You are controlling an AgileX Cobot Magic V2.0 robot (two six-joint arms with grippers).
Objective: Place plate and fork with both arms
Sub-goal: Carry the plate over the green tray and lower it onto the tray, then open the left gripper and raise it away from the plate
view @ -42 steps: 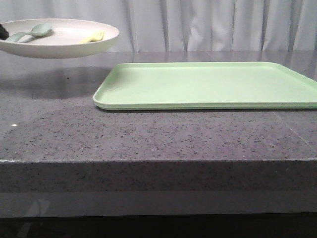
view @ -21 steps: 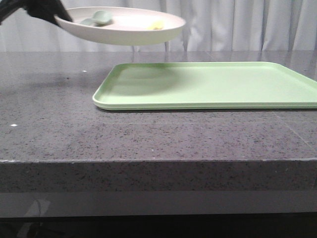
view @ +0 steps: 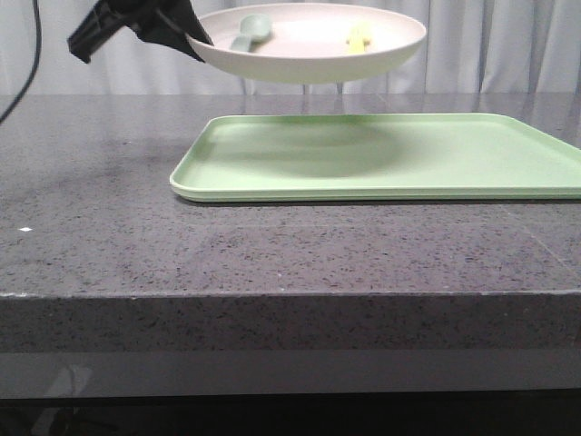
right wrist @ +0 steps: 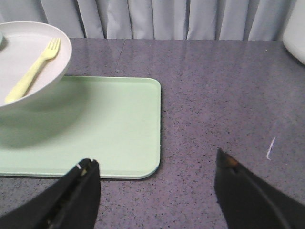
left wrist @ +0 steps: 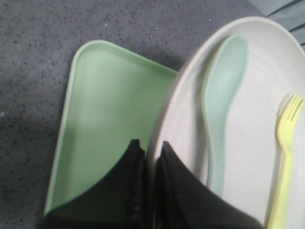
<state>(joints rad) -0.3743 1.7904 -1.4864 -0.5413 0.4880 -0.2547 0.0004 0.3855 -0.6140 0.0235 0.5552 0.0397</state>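
The cream plate (view: 309, 50) hangs in the air over the left part of the light-green tray (view: 390, 159). My left gripper (view: 192, 38) is shut on the plate's left rim; in the left wrist view its black fingers pinch the rim (left wrist: 151, 149). On the plate lie the pale-yellow fork (view: 359, 36) (left wrist: 286, 162) and a grey-green spoon (view: 251, 30) (left wrist: 221, 100). In the right wrist view the plate (right wrist: 33, 62) and the fork (right wrist: 33, 71) show above the tray's far end. My right gripper (right wrist: 155, 164) stands open over bare table, holding nothing.
The tray (right wrist: 95, 129) lies flat on the grey speckled table (view: 272, 254). White curtains hang behind the table. A pale rounded object (right wrist: 296, 33) shows at the edge of the right wrist view.
My left gripper has carried the plate with the fork and spoon to the right, from beyond the tray's left edge to above the tray.
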